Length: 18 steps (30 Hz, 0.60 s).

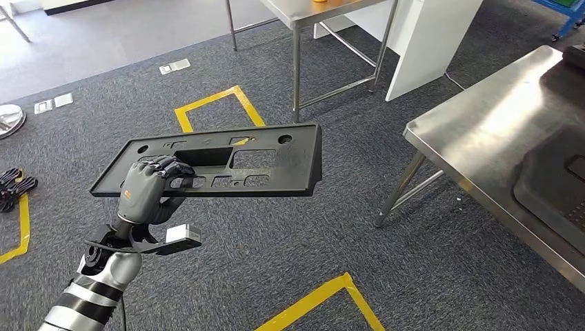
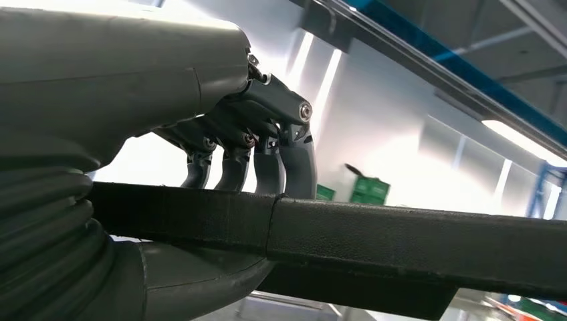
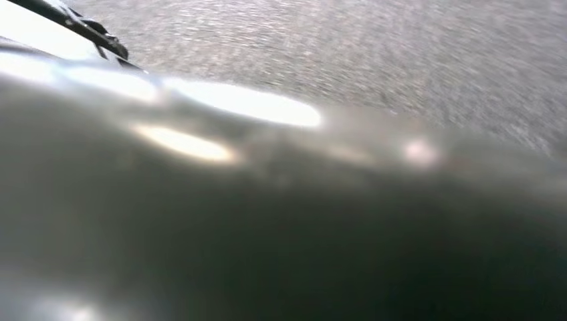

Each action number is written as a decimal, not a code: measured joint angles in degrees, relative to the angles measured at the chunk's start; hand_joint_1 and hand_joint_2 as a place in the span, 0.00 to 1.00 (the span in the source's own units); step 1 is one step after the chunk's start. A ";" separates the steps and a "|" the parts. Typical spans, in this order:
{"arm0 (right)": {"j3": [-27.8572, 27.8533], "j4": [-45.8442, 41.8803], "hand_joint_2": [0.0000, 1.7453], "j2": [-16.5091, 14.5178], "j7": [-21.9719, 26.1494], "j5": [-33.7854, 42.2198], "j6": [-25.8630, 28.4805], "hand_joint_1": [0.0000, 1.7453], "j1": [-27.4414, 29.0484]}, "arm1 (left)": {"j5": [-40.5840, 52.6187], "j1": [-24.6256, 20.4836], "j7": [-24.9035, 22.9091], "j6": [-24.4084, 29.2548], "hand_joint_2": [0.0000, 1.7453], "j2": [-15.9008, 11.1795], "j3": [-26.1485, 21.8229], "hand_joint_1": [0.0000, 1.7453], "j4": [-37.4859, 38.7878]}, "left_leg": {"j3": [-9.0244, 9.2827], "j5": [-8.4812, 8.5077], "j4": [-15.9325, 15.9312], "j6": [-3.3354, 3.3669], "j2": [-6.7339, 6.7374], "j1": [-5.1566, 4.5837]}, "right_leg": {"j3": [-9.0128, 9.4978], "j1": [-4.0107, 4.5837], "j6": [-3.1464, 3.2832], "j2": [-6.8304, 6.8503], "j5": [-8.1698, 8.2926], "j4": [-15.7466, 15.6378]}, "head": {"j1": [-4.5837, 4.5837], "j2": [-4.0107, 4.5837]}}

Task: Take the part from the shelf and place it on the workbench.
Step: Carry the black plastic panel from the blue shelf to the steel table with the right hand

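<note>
On the part's edge, left hand [image 1: 148, 186] plainly visible.

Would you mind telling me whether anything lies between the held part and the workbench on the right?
Nothing visible does: the left hand holds the black part over bare carpet, apart from the steel workbench, where another dark part already lies.
</note>
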State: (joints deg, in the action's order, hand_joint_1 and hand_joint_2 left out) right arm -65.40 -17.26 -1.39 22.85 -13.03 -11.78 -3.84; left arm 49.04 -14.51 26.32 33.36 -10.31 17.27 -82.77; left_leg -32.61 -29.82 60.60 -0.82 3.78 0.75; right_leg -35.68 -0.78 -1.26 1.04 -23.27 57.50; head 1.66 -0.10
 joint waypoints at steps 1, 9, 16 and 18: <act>0.00 -0.01 0.00 0.02 0.01 -0.04 0.00 0.00 -0.07 | -0.10 -0.01 0.03 0.08 1.00 0.01 0.00 1.00 0.01 | -1.33 -1.58 2.88 -0.15 -1.59 0.14 | 0.14 -0.20 0.33 -0.60 0.02 -0.04 | 0.09 0.00; 0.00 -0.02 0.00 0.21 0.02 -0.23 0.01 0.00 -0.31 | -0.46 0.23 0.34 0.54 1.00 0.08 0.00 1.00 0.38 | -2.93 2.11 2.33 0.14 -6.89 0.69 | 0.57 0.07 0.59 -6.60 -0.18 0.29 | 0.20 -0.01; -0.07 -0.15 0.00 0.29 0.13 -0.22 0.00 0.00 -0.14 | -0.49 -0.11 0.42 0.71 1.00 0.46 0.00 1.00 0.46 | -0.77 3.57 -2.08 2.04 -5.50 0.41 | -3.19 0.08 -0.99 -4.51 -1.71 4.32 | -0.03 0.00; -0.07 -0.18 0.00 0.27 0.13 -0.21 0.00 0.00 -0.38 | -0.51 -0.07 0.44 0.72 1.00 0.45 0.00 1.00 0.47 | -0.76 3.54 -2.15 2.33 -4.02 0.19 | -7.08 0.15 -0.69 -2.07 -4.77 12.09 | -0.14 -0.01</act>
State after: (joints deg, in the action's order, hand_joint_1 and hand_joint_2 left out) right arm -65.46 -17.44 -1.11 22.97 -13.24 -11.78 -4.21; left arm 48.53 -14.58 26.76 34.08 -9.85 17.27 -82.30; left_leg -33.38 -26.28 58.44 1.50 -0.24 0.93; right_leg -42.76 -0.63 -1.95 -1.03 -28.04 69.59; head 1.51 -0.11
